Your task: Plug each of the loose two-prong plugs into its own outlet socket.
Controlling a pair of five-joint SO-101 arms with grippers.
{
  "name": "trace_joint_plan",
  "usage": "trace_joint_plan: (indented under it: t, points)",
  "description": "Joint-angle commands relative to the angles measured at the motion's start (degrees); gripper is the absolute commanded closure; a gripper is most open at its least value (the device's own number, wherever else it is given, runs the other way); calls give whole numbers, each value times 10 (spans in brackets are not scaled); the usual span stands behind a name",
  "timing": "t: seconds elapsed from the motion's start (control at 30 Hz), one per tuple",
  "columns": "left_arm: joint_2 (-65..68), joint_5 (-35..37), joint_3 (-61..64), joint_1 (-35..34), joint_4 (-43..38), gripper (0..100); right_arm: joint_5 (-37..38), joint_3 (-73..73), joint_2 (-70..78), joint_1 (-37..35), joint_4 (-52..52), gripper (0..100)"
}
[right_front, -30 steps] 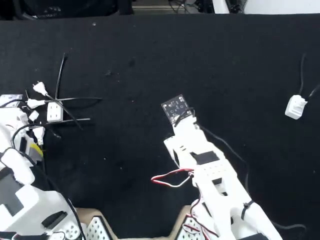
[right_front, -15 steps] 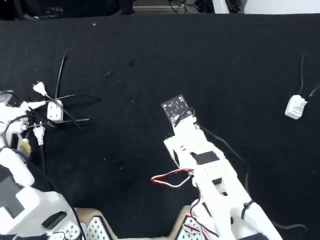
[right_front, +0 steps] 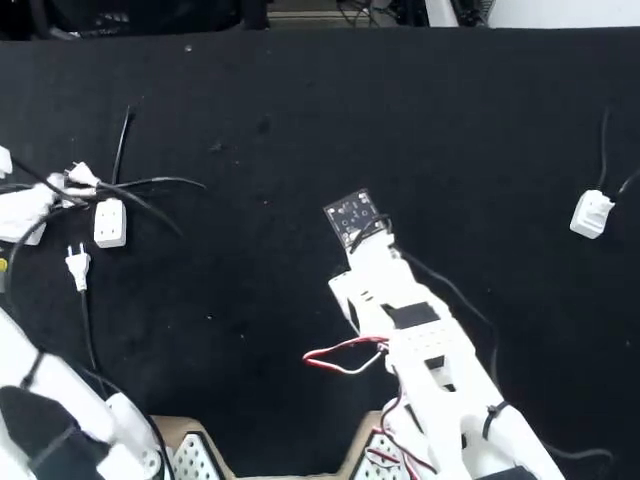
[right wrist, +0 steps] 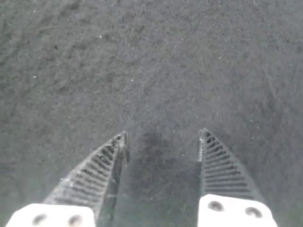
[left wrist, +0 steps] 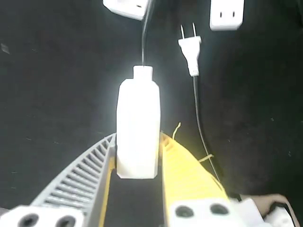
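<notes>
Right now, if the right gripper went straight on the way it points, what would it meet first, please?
Probably just the black table cloth: the open right gripper points down at a bare patch of it, with nothing else in its line. How near the cloth is, I cannot judge.

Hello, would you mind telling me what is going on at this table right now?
The left gripper is clamped on a white corded block at the table's left edge. Nearby, a white outlet socket and a loose two-prong plug lie apart, unplugged, on the black cloth. The right gripper hangs open over bare cloth mid-table. A second white block with a cord sits far right.
</notes>
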Motion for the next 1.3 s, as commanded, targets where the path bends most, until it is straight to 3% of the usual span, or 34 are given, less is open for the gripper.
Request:
trace_joint_plan:
  t: [0.0, 0.23, 0.33, 0.47, 0.67, 0.8, 0.93, 1.0, 1.27]
  points:
    - [-34, 4, -24, -1, -11, 970, -5, -7, -22, 17, -12, 776]
    - [-41, 6, -45, 0, 38, 970, -5, -7, -22, 17, -11, 776]
    - [-41, 26, -22, 44, 35, 970, -5, -10, -22, 18, -11, 776]
    - [-41, 88, 58, 156, 35, 970, -22, -17, -22, 51, -11, 776]
    - [-35, 201, 155, 407, 16, 970, -110, -38, -22, 164, -12, 776]
    - [-39, 267, 224, 568, -55, 970, -118, -37, -19, 172, -13, 789]
    - [-34, 286, 313, 662, -168, 970, -118, -36, -19, 173, -14, 926]
    - [-34, 282, 364, 678, -229, 970, -118, -36, -19, 173, -14, 987]
    - [-34, 281, 487, 648, -396, 970, -119, -36, -19, 173, -14, 947]
